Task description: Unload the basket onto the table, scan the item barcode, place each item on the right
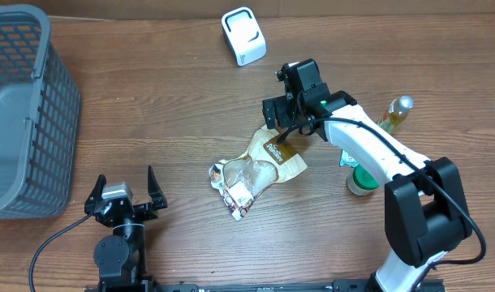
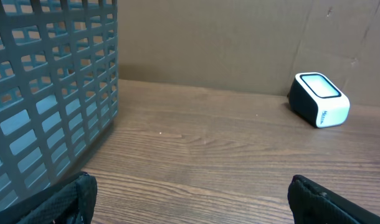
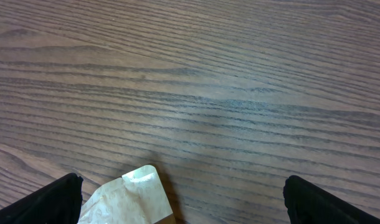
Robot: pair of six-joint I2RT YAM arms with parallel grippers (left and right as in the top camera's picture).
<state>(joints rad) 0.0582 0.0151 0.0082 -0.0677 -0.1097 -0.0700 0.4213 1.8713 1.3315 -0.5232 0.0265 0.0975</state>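
Note:
A tan paper pouch with a brown label (image 1: 277, 154) lies flat at mid-table, partly overlapping a crinkled clear snack packet (image 1: 241, 182). My right gripper (image 1: 281, 122) hovers open over the pouch's far corner. In the right wrist view that pouch corner (image 3: 131, 196) sits low between the spread black fingertips (image 3: 56, 202), nearer the left one, untouched by my right gripper (image 3: 182, 186). The white barcode scanner (image 1: 243, 35) stands at the back, and the left wrist view shows the scanner (image 2: 319, 99) too. My left gripper (image 1: 123, 180) rests open at the front left, left gripper (image 2: 191, 190) empty.
A grey mesh basket (image 1: 24, 113) fills the left side, its wall (image 2: 47, 93) close beside the left gripper. A bottle (image 1: 396, 113) and a green-lidded container (image 1: 361, 180) stand by the right arm. A brown cardboard wall backs the table.

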